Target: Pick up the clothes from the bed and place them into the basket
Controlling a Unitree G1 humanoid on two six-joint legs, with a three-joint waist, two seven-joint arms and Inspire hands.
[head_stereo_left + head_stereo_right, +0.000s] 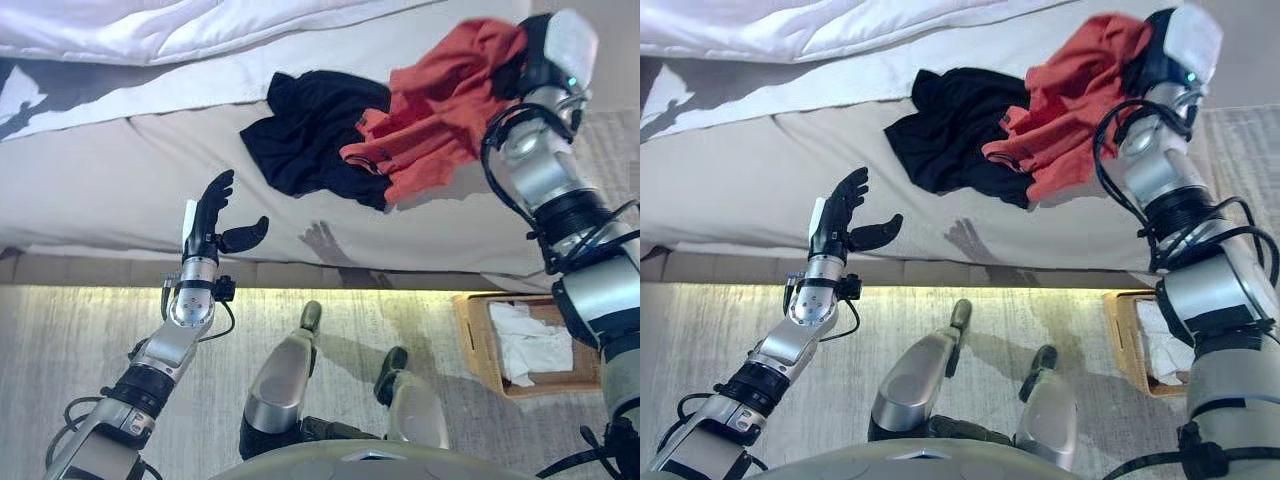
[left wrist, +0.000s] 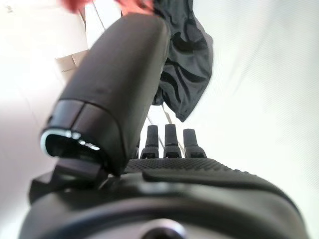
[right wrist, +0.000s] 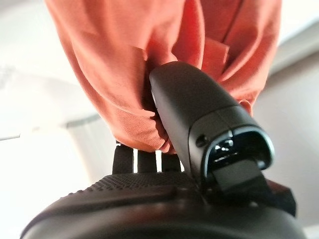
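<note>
An orange-red garment (image 1: 440,100) hangs from my right hand (image 1: 520,60), lifted above the bed (image 1: 120,170) near its right end. In the right wrist view the thumb (image 3: 194,99) and fingers pinch the orange cloth (image 3: 124,64). A black garment (image 1: 310,130) lies crumpled on the bed just left of it, partly under the orange one. My left hand (image 1: 215,220) is open and empty, fingers straight, held over the bed's near edge to the left of the black garment (image 2: 187,64). The wicker basket (image 1: 478,345) stands on the floor at the lower right.
The basket holds white cloth (image 1: 525,340). A white duvet (image 1: 150,30) is bunched along the far side of the bed. Grey carpet (image 1: 60,350) runs along the bed's near side.
</note>
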